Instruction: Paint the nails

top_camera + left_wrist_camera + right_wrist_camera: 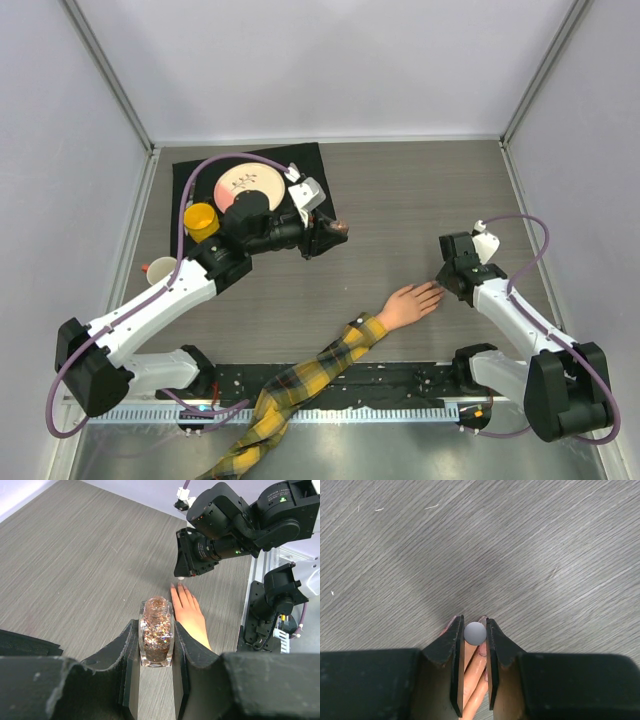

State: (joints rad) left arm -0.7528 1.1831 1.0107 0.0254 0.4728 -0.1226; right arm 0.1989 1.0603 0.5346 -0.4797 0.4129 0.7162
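Top external view first: the right gripper (452,276) hangs right over the nails (437,290) of the mannequin hand (405,305). That hand lies flat on the table (400,190), right of centre, with its plaid sleeve (320,365) trailing off toward the near edge. On the right wrist camera the jaws are clenched on a small grey round cap (475,633), most likely the brush top, with the fingertips directly underneath. So this looks like the actual painting step. Whether the bristles touch a nail can't be told, since the cap hides them.

The left gripper (325,235) sits well apart near the middle, clamped around a glittery polish bottle (157,637) held upright.

Next move probably calls for a tiny, gentle stroke along one nail, then a sidestep to the neighbouring finger. A re-dip in the bottle looks likely at some point too.

The surface is grey wood-grain, flat and matte. Plain pale walls (320,60) box it in. A black mat (305,165) at the far left carries a plate (245,182) and a yellow cup (200,220).
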